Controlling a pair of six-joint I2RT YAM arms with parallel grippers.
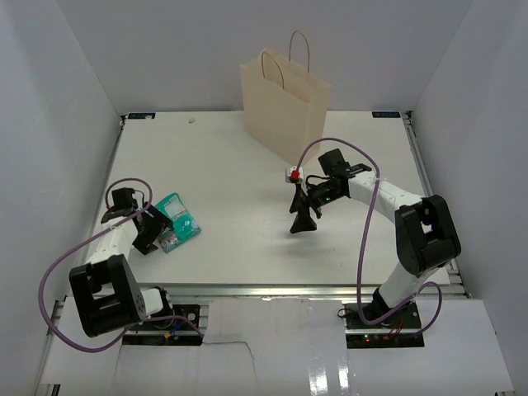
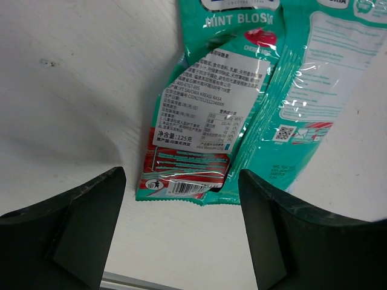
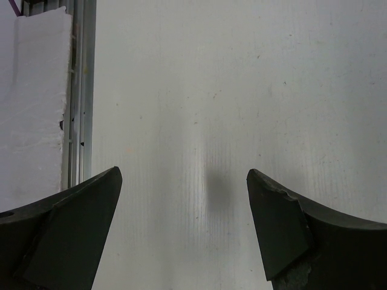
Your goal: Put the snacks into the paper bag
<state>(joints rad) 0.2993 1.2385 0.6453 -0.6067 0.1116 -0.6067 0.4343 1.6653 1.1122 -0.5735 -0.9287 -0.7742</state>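
One teal-and-white snack pack lies on the white table (image 1: pixel 247 181) at the left. It shows its printed back label (image 2: pixel 202 115). From above it forms one teal patch (image 1: pixel 178 219). My left gripper (image 2: pixel 181 175) is open, low over the table, with the pack's bottom edge just between its fingertips (image 2: pixel 109 187) and nothing gripped. The paper bag (image 1: pixel 285 99) stands upright at the back centre, handles up. My right gripper (image 1: pixel 304 218) hangs open above bare table in front of the bag, holding nothing. No other snacks show.
A small red and white thing (image 1: pixel 292 174) sits beside the right arm's wrist; I cannot tell what it is. A metal rail (image 3: pixel 80 90) and white foam (image 3: pixel 33 103) mark the table edge in the right wrist view. White walls close in three sides.
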